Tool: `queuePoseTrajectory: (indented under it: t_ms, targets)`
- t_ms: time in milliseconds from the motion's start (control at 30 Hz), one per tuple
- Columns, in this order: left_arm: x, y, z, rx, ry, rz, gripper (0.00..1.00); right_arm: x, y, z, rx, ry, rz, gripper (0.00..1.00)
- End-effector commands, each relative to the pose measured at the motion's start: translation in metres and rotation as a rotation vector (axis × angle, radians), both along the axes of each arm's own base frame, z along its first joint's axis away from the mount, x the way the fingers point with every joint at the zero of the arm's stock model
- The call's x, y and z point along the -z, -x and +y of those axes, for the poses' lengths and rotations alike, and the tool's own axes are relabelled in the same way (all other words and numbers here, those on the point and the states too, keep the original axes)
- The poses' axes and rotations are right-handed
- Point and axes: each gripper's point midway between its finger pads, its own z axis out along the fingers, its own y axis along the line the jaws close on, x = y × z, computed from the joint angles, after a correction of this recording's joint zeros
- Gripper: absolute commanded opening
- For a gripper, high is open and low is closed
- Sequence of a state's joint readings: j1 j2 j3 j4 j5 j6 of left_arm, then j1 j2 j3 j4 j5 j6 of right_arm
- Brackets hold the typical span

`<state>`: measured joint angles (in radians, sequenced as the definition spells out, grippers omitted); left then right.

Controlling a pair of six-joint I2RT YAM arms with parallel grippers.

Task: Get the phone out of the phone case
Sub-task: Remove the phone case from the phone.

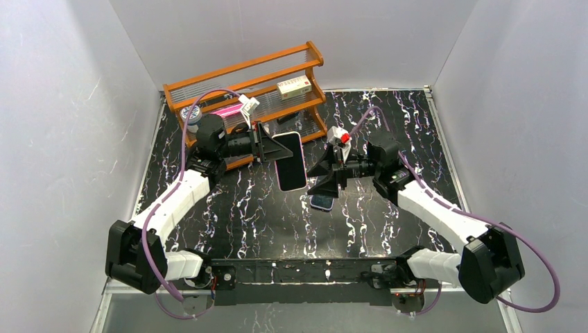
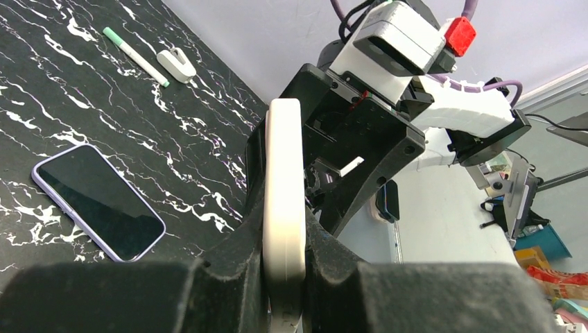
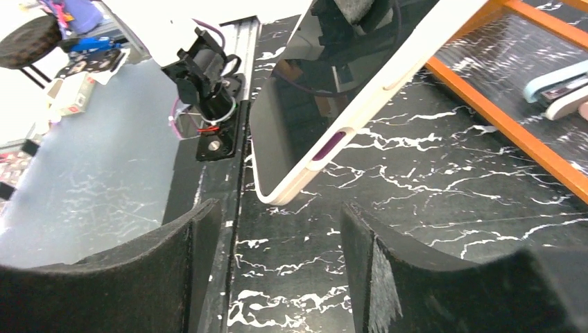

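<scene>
My left gripper (image 1: 274, 148) is shut on one end of the cream phone case (image 1: 291, 161) and holds it in the air over the middle of the table. The left wrist view shows the case (image 2: 284, 173) edge-on, squeezed between my left gripper's (image 2: 284, 232) pads. The phone's dark screen (image 3: 298, 104) sits inside the case's cream rim (image 3: 360, 104), with a purple side button showing. My right gripper (image 1: 327, 177) stands just right of the case's lower end. Seen from its own wrist, the right gripper (image 3: 277, 263) is open, and the case corner hangs ahead of its fingers, apart from them.
A second phone with a lilac edge (image 2: 97, 201) lies flat on the black marbled table (image 1: 263, 215), under my right gripper. An orange wooden rack (image 1: 256, 83) holding a small box (image 1: 294, 86) stands at the back. A green pen (image 2: 135, 55) and a white clip (image 2: 176, 64) lie nearby.
</scene>
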<state>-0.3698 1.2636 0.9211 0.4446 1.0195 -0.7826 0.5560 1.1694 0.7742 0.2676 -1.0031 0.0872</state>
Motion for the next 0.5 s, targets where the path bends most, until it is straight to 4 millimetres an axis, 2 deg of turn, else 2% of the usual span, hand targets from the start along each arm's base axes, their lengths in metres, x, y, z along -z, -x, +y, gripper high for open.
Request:
queuePoseTrajectory:
  t_ms: [0, 100, 300, 467]
  targets:
    - [-0.0364, 0.0107, -0.0021, 0.05, 0.055, -0.109, 0.0, -0.0309, 0.0055, 0.0061, -0.093, -0.066, -0.039, 0.68]
    - [-0.0401, 0.0101, -0.0036, 0.051, 0.062, -0.112, 0.0, -0.0296, 0.0043, 0.0085, -0.107, -0.061, -0.013, 0.62]
    - [-0.0424, 0.0134, -0.0072, 0.063, 0.071, -0.108, 0.0, -0.027, 0.0032, 0.0115, -0.119, -0.058, 0.003, 0.57]
    - [-0.0434, 0.0133, -0.0084, 0.058, 0.077, -0.093, 0.0, -0.0261, 0.0026, 0.0138, -0.136, -0.055, 0.014, 0.41]
